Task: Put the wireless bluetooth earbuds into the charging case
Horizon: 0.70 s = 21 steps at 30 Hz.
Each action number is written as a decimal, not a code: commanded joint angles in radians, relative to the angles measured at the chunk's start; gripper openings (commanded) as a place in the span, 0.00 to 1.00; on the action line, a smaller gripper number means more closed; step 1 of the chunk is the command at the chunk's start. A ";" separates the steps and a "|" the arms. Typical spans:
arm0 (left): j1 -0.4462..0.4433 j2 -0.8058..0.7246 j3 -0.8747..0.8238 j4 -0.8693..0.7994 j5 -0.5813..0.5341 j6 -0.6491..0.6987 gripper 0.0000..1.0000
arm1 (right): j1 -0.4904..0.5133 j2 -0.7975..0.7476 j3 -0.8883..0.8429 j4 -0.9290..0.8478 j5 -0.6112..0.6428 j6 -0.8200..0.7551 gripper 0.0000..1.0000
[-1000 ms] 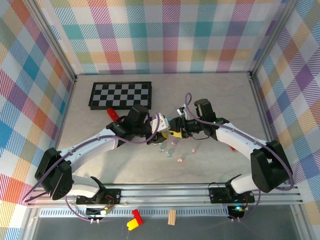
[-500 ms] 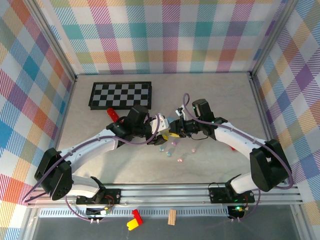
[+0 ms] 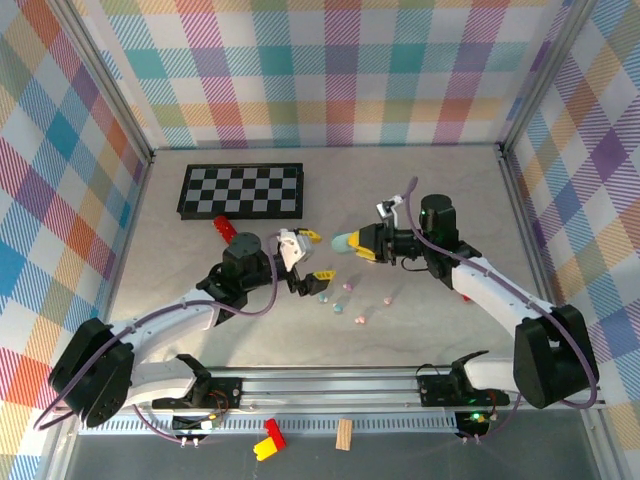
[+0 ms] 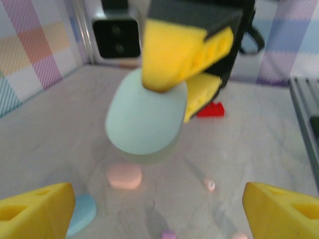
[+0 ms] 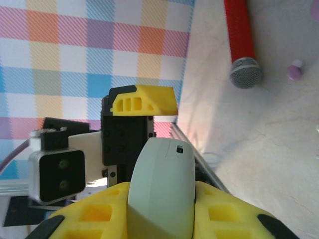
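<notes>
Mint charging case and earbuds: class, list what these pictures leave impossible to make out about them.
1. Left wrist view: the mint charging case is blurred, and its top is covered by the jaws of the right gripper. Its seam and contents cannot be told.
2. Right wrist view: the same case's lower end is cut off by the bottom edge.
3. Top external view: the earbuds are too small to count or tell their shape.

Table (image 3: pixel 180 300): chessboard (image 3: pixel 241 190) lay at the far left, with a microphone (image 3: pixel 228 228) just before its near edge. Charging case (image 3: pixel 343 241) was held off the surface over the centre, between the fingers of the right end effector (image 3: pixel 365 243). Left end effector (image 3: pixel 314 256) stood left of it, apart, jaws spread. Earbuds (image 3: pixel 388 298) lay scattered before the case; a brick lay to their right.
</notes>
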 commanded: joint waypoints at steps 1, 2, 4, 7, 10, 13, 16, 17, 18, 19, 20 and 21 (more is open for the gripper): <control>0.027 0.058 -0.013 0.333 0.113 -0.155 0.86 | -0.014 -0.016 -0.041 0.345 -0.095 0.267 0.09; 0.029 0.081 -0.015 0.394 0.128 -0.172 0.87 | -0.017 -0.015 -0.049 0.415 -0.095 0.319 0.09; 0.036 0.129 -0.025 0.549 0.150 -0.212 0.88 | -0.022 -0.012 -0.062 0.510 -0.091 0.408 0.08; 0.053 0.217 -0.024 0.796 0.196 -0.275 0.86 | -0.022 -0.012 -0.069 0.604 -0.071 0.511 0.09; 0.055 0.258 0.033 0.783 0.249 -0.289 0.84 | -0.022 -0.024 -0.067 0.642 -0.058 0.548 0.08; 0.053 0.284 0.079 0.789 0.284 -0.317 0.84 | -0.022 -0.041 -0.061 0.642 -0.051 0.554 0.08; 0.045 0.312 0.124 0.791 0.307 -0.343 0.82 | -0.022 -0.045 -0.056 0.673 -0.045 0.574 0.08; 0.041 0.319 0.133 0.791 0.310 -0.348 0.81 | -0.023 -0.044 -0.054 0.684 -0.046 0.581 0.08; 0.038 0.326 0.144 0.790 0.312 -0.354 0.80 | -0.022 -0.045 -0.051 0.691 -0.046 0.588 0.08; 0.035 0.331 0.151 0.791 0.309 -0.359 0.79 | -0.023 -0.046 -0.050 0.693 -0.046 0.588 0.08; 0.033 0.334 0.157 0.791 0.305 -0.359 0.78 | -0.022 -0.048 -0.047 0.694 -0.044 0.588 0.08; 0.031 0.337 0.161 0.792 0.302 -0.359 0.77 | -0.023 -0.050 -0.046 0.694 -0.042 0.590 0.08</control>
